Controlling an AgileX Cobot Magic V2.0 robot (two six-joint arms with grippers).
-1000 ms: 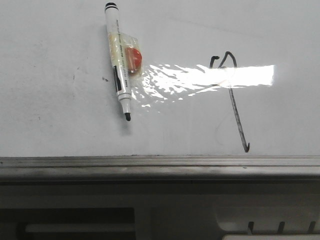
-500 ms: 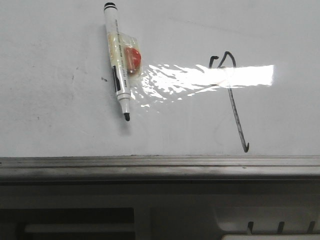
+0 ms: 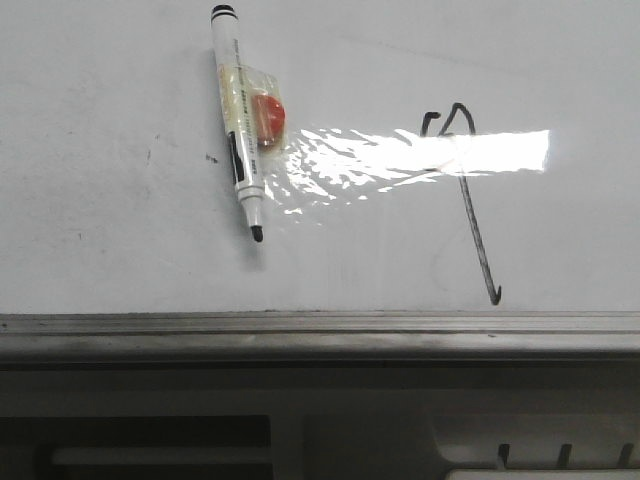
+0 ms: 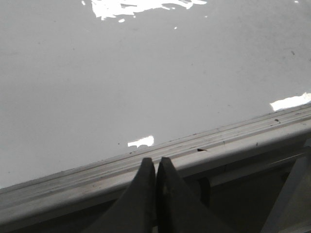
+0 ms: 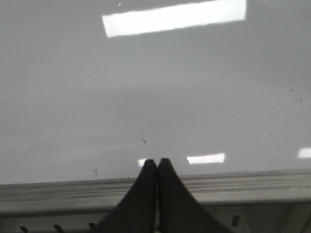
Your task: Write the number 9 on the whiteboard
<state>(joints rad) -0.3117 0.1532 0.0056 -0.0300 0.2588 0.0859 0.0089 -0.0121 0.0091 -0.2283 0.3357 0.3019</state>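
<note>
The number 9 [image 3: 462, 190] sits at the whiteboard's [image 3: 100, 230] three o'clock, tail running from twelve toward five, while left gripper [image 4: 156, 163] and right gripper [image 5: 157, 164] are both closed, empty.

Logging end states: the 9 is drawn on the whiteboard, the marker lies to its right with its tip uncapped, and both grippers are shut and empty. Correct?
Not quite. In the front view the marker lies to the left of the number 9 on the whiteboard, tip uncapped. The rest holds: left gripper and right gripper are shut, empty.
</note>
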